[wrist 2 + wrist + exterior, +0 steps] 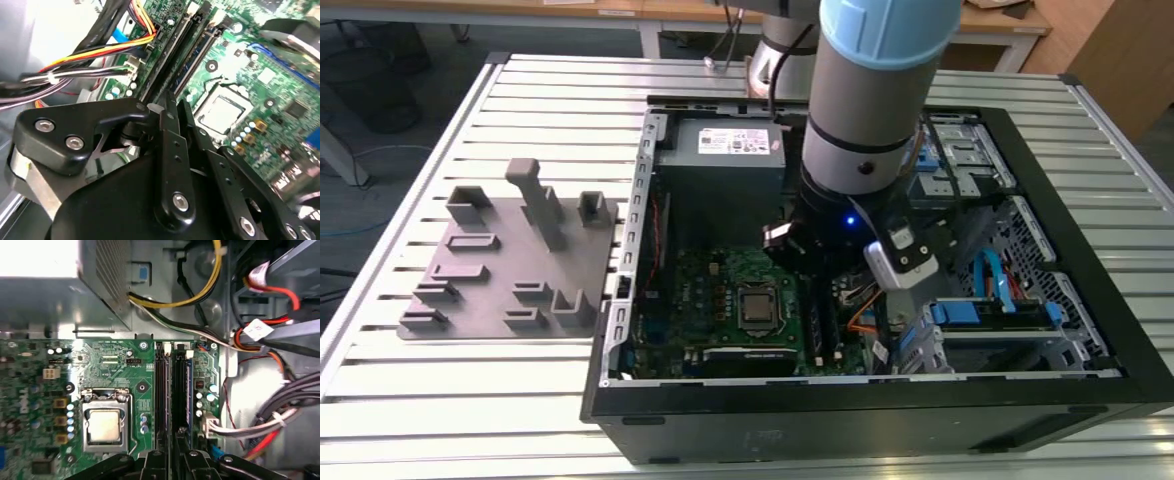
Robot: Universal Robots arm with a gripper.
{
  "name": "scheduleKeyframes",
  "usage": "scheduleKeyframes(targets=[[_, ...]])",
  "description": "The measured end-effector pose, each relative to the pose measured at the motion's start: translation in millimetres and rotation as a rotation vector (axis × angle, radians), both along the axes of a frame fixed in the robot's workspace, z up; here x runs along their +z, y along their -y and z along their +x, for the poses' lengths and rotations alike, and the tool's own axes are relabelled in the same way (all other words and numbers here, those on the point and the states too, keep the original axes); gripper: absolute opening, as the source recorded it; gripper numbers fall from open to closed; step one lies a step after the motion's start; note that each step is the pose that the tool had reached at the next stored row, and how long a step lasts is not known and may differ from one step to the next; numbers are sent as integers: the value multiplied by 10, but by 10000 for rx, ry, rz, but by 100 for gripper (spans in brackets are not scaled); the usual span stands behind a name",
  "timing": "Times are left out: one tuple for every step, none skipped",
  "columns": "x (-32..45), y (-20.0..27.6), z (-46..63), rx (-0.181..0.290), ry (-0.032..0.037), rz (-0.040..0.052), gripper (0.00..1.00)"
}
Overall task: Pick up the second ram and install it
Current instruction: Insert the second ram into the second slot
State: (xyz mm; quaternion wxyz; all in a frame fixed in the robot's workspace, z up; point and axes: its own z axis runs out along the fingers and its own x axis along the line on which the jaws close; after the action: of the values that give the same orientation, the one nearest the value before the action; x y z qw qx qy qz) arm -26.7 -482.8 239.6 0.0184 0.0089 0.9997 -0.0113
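In the exterior view, your arm reaches into the open computer case [881, 380] at centre frame; the grey holder block [507, 260] sits on the slatted tabletop [400, 400], left. In the second wrist view, the jaws look nearly closed above the memory slots [185, 50]. In the first wrist view, the second ram [183, 390] stands in its slot beside the processor [104, 425], cables [260, 425] crowding lower right.

Even overhead light brightens the slatted surface [480, 390] in the exterior view, with glare along its ribs. The computer case [854, 400] interior is dim and shadowed. In the first wrist view the power supply [40, 270] is blown white; the near pincer linkage in the second wrist view is blurred.
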Motion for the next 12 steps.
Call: scheduleKeyframes(targets=[[28, -6, 1, 0, 0, 3, 21], [49, -10, 1, 1, 0, 13, 19], [71, -13, 1, 1, 0, 17, 13], [91, -15, 0, -1, 0, 30, 13], [105, -16, 0, 0, 0, 55, 11], [109, -18, -1, -1, 1, 103, 11], [109, -17, -1, -1, 0, 220, 11], [110, -18, -2, -1, 0, 382, 11], [111, -18, -2, -1, 0, 563, 11], [110, -18, -2, -1, 1, 641, 11], [111, -18, -2, -2, 1, 649, 11], [111, -18, -2, -2, 0, 653, 11]])
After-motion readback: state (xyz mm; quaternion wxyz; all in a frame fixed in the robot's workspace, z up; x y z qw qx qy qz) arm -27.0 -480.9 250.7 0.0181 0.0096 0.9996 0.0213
